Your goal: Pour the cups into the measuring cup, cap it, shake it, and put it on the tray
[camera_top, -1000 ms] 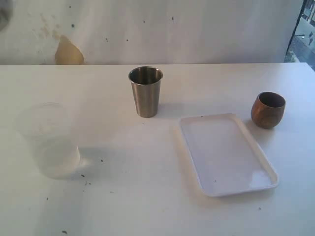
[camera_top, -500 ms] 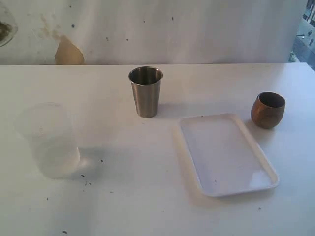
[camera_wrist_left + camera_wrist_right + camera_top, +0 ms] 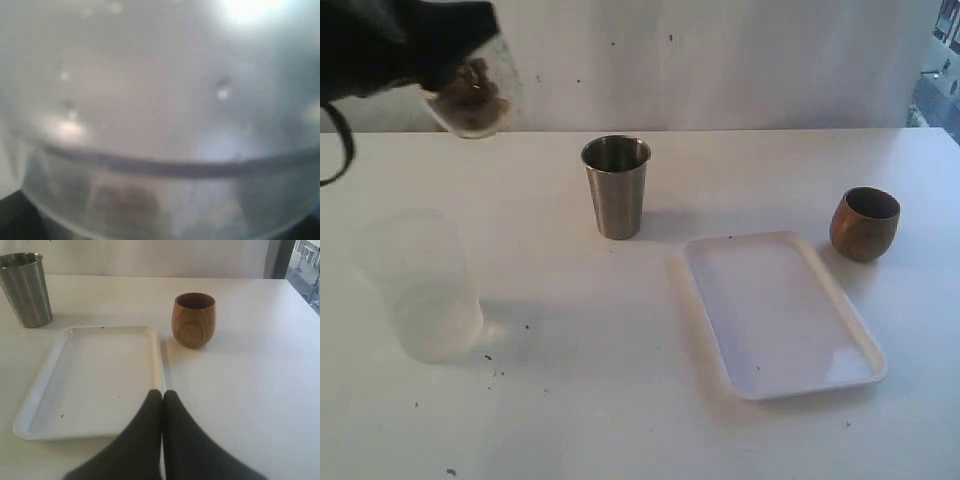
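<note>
Plainly, one steel tumbler (image 3: 616, 190), one wooden cup (image 3: 864, 225), one tray (image 3: 780, 310); left jaws grasp seemingly a clear cup, right jaws clenched.

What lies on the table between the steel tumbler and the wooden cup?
The tray: between the steel tumbler and the wooden cup lies its far end. The tray reaches just onto that line, as the exterior and right wrist views show.

Washing the table (image 3: 620, 420) in bright soft light, throwing faint shadows rightward from the steel tumbler (image 3: 616, 187). Glaring on the tray (image 3: 845, 365) at its near right corner. Fading the clear cup (image 3: 160, 125) on the table almost completely.
</note>
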